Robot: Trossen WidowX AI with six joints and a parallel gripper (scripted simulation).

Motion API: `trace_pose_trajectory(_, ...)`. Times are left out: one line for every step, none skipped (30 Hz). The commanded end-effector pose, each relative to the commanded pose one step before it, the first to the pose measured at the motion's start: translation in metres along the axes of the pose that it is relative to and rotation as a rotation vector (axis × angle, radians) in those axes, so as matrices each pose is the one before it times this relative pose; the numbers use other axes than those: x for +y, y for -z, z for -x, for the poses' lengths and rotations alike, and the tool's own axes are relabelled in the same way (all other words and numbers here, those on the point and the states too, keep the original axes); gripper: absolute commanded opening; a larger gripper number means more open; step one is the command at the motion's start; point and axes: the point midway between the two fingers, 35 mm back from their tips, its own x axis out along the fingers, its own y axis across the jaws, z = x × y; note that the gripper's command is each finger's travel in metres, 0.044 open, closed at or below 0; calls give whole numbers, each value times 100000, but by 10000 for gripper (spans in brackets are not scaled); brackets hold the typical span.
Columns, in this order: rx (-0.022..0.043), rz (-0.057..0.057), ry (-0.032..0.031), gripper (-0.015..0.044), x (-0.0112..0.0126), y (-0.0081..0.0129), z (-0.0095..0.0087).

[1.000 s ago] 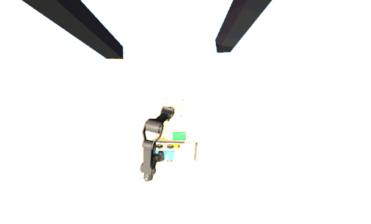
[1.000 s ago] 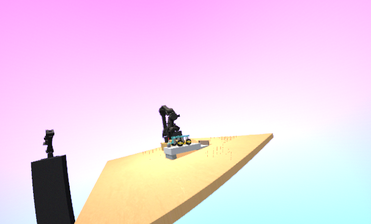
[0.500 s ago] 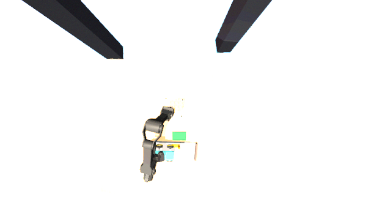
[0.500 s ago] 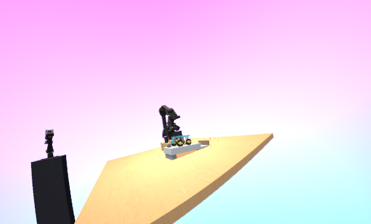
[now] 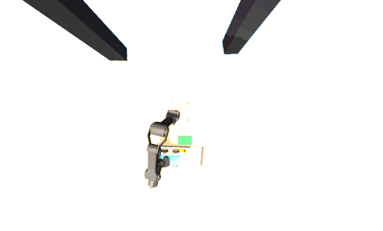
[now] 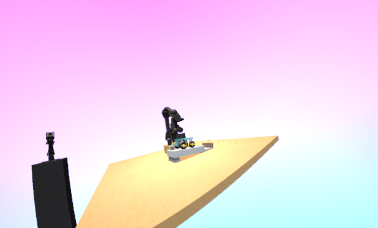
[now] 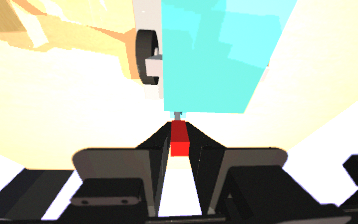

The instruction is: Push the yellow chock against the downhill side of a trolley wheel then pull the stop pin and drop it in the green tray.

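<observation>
In the wrist view my gripper (image 7: 177, 125) is shut on the red head of the stop pin (image 7: 180, 143). The pin's thin grey shaft (image 7: 178, 116) still reaches the end of the cyan trolley (image 7: 215, 55) (image 5: 175, 161) (image 6: 183, 139). A black trolley wheel (image 7: 147, 57) shows to the left of the body. The trolley stands on the pale ramp (image 6: 187, 151). A small yellow spot, the chock (image 5: 182, 151), lies next to the trolley's wheels; I cannot tell whether it touches one. The green tray (image 5: 185, 139) lies beyond the trolley, beside my arm (image 5: 153, 151).
The ramp sits on a large wooden table (image 6: 160, 193). A brown bar (image 5: 202, 156) stands right of the trolley. A black pillar (image 6: 53, 193) with a camera stands off the table's left corner. Two dark beams (image 5: 81, 25) (image 5: 248, 22) hang overhead.
</observation>
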Motion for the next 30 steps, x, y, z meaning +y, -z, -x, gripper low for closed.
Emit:
trace_pose_trajectory(456,-888,932,0,-16,203,539)
trace_pose_trajectory(0,0,0,0,2,7,36)
trace_pose_trajectory(0,0,0,0,0,8,37)
trace_pose_trajectory(0,0,0,0,0,8,37)
trace_pose_trajectory(0,0,0,0,-1,9,36)
trace_pose_trajectory(0,0,0,0,0,9,36)
trace_pose_trajectory(0,0,0,0,1,9,35)
trace_pose_trajectory(0,0,0,0,0,10,35)
trace_pose_trajectory(0,0,0,0,0,10,35)
trace_pose_trajectory(0,0,0,0,-1,10,35)
trace_pose_trajectory(0,0,0,0,0,11,35)
trace_pose_trajectory(0,0,0,0,-1,11,34)
trace_pose_trajectory(0,0,0,0,-2,10,34)
trace_pose_trajectory(0,0,0,0,-2,10,33)
trace_pose_trajectory(0,0,0,0,0,9,32)
trace_pose_trajectory(0,0,0,0,1,9,32)
trace_pose_trajectory(0,0,0,0,0,10,32)
trace_pose_trajectory(0,0,0,0,0,11,32)
trace_pose_trajectory(0,0,0,0,2,12,33)
trace_pose_trajectory(0,0,0,0,4,12,33)
trace_pose_trajectory(0,0,0,0,5,11,33)
trace_pose_trajectory(0,0,0,0,6,11,31)
trace_pose_trajectory(0,0,0,0,6,11,29)
trace_pose_trajectory(0,0,0,0,4,11,28)
trace_pose_trajectory(0,0,0,0,1,11,27)
trace_pose_trajectory(0,0,0,0,-1,12,27)
trace_pose_trajectory(0,0,0,0,-1,12,27)
trace_pose_trajectory(0,0,0,0,-1,12,27)
trace_pose_trajectory(0,0,0,0,-2,13,27)
trace_pose_trajectory(0,0,0,0,-3,13,27)
